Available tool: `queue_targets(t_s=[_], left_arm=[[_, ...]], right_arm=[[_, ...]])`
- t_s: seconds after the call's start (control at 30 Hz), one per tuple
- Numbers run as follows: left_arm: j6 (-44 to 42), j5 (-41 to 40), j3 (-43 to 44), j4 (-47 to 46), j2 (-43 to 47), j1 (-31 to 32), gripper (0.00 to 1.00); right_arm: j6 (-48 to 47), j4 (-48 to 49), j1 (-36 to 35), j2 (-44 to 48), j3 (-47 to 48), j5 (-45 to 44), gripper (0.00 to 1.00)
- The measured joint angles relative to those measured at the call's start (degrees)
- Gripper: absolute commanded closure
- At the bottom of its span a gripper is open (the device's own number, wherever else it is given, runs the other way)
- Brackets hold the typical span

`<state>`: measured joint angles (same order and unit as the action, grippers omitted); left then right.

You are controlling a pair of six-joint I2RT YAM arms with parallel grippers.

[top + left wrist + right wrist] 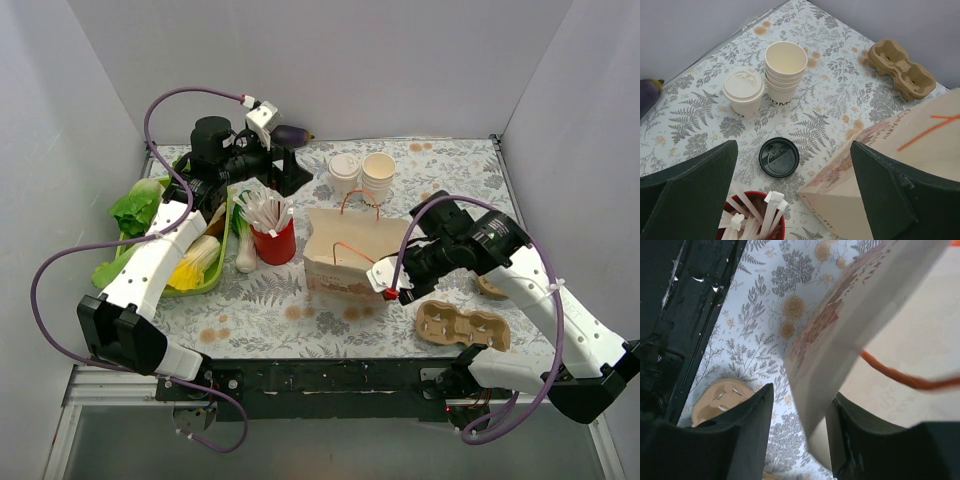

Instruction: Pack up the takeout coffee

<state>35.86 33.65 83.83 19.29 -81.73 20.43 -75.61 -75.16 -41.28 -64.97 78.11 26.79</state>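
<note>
The takeout coffee [343, 170], a small cream cup with a white lid, stands at the back of the table beside a stack of lidless cream cups [378, 172]. Both show in the left wrist view, the coffee [743, 90] left of the stack [785, 67], with a flat black lid [779, 157] in front. My left gripper [285, 170] is wide open and empty [794, 145], hovering left of the cups. A paper bag [345, 250] with orange handles stands mid-table. My right gripper [385, 283] is at its right edge, jaws partly open with the bag wall [850, 315] between them [800, 395].
A red cup of wrapped straws [273, 240] stands left of the bag. A green tray [205, 285] of vegetables lies at the left. A cardboard cup carrier [463, 326] lies front right. An eggplant [292, 133] lies at the back.
</note>
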Motion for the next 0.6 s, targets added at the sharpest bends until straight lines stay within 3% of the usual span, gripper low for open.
queue_targets(t_s=[0.1,0.33,0.6], left_arm=[[0.2,0.2,0.0,-0.1,0.0,0.0,0.02],[1.1,1.4,-0.1,-0.5,0.0,0.0,0.02],[2.7,3.1,-0.1,-1.8,0.0,0.0,0.02]], right_arm=[[1.0,0.0,0.0,-0.4,0.7,-1.7,0.27],[5.9,0.1,0.0,1.0,6.4,-3.5,0.24],[22.5,5.0,0.8,7.0,10.7,-12.3,0.2]])
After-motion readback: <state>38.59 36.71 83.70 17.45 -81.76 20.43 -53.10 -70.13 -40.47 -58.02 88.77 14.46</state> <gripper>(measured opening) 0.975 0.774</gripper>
